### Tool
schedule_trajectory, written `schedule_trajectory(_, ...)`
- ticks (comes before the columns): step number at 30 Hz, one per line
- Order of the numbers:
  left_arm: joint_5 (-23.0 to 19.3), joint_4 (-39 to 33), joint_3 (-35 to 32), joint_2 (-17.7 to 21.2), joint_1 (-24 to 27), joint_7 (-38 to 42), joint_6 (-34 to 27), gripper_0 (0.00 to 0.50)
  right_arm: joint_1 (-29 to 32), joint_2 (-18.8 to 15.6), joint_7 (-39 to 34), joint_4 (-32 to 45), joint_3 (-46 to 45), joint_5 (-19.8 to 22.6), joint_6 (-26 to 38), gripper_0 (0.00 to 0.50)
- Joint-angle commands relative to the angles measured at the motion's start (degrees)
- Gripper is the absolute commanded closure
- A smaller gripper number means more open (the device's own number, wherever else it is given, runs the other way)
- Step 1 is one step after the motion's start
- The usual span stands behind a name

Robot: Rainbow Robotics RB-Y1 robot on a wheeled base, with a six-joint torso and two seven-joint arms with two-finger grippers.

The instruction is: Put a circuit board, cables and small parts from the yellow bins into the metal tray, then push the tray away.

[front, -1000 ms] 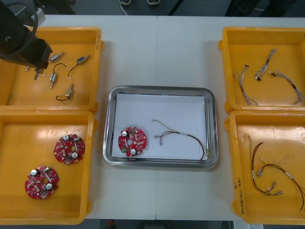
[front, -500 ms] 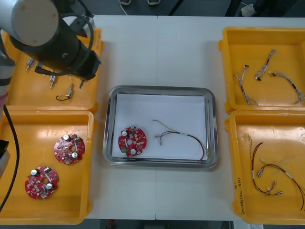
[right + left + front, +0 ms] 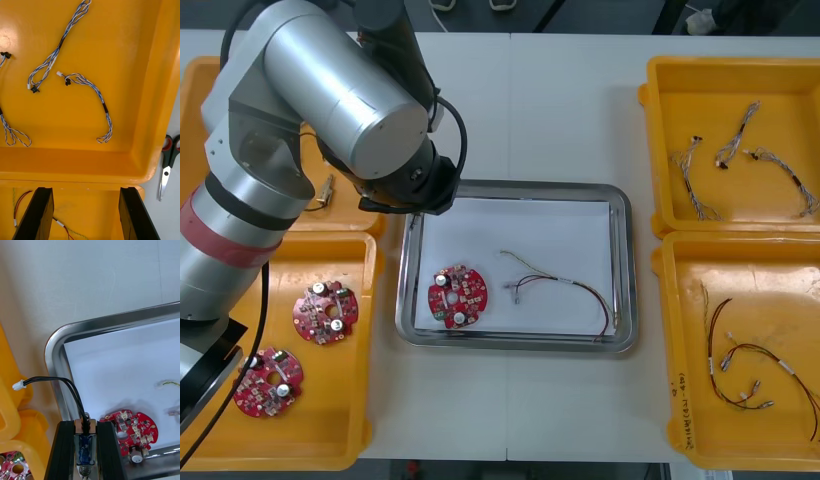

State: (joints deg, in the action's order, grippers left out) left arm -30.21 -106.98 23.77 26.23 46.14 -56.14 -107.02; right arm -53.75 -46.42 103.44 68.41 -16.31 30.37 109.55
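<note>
The left gripper (image 3: 85, 427) hangs over the far left corner of the metal tray (image 3: 520, 186), pinching a small metal part (image 3: 85, 445) whose black cable (image 3: 56, 380) loops out past the rim; its bulky arm (image 3: 330, 100) hides most of the yellow bin (image 3: 198, 80) behind. A red circuit board (image 3: 457, 295) and a red and yellow cable (image 3: 565, 285) lie apart in the tray. The right gripper (image 3: 84, 210) hovers spread wide over a right-hand bin (image 3: 150, 75) of blue and white cables (image 3: 93, 90), with scissors (image 3: 167, 165) on the table just beside it.

You've got yellow bins (image 3: 330, 400), a shiny metal tray (image 3: 520, 186) lined white, red circuit boards (image 3: 457, 296), a red-and-yellow cable (image 3: 585, 288), twisted blue-and-white cables (image 3: 105, 108), and black fingers (image 3: 65, 450) on the left gripper (image 3: 85, 423) around a bluish small metal part (image 3: 85, 446) with a black cable (image 3: 45, 379).
</note>
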Motion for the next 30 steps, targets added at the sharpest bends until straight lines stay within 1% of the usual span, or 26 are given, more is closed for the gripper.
schedule_trajectory(1, 2.61, 3.45, 3.21, -2.06, -0.08, 2.52, 4.10, 0.498, -5.66, -1.92, 3.00, -4.42, 0.67, -0.04, -2.76, 0.000)
schedule_trajectory(9, 4.72, 10.83, 5.94, -3.20, -0.08, 2.44, 11.66, 0.499, -7.07, -1.92, 10.82, -12.33, 1.02, -0.92, -10.58, 0.000)
schedule_trajectory(14, 5.51, 14.08, 8.13, -3.20, -0.08, 2.79, 15.44, 0.499, -8.82, -1.92, 14.07, -18.04, 1.46, -1.63, -14.36, 0.000)
schedule_trajectory(17, 5.51, 15.22, 8.57, -3.20, -0.08, 2.88, 16.49, 0.498, -9.97, -1.92, 16.09, -21.12, 2.87, -2.33, -17.35, 0.000)
schedule_trajectory(25, 5.51, 15.84, 10.33, -3.20, -0.43, 3.32, 17.46, 0.494, -12.34, -1.92, 16.97, -28.42, 6.21, -2.77, -24.12, 0.000)
schedule_trajectory(26, 5.51, 15.84, 10.33, -3.20, -0.43, 3.40, 17.55, 0.450, -12.60, -1.92, 17.24, -29.73, 6.29, -2.77, -25.08, 0.000)
schedule_trajectory(29, 5.42, 15.84, 10.42, -3.20, -0.70, 3.75, 17.55, 0.208, -12.87, -2.00, 18.29, -32.02, 6.65, -2.51, -27.46, 0.000)
schedule_trajectory(30, 5.33, 15.84, 10.33, -3.20, -0.70, 3.84, 17.55, 0.062, -12.87, -1.92, 18.56, -32.81, 7.09, -2.07, -28.42, 0.000)
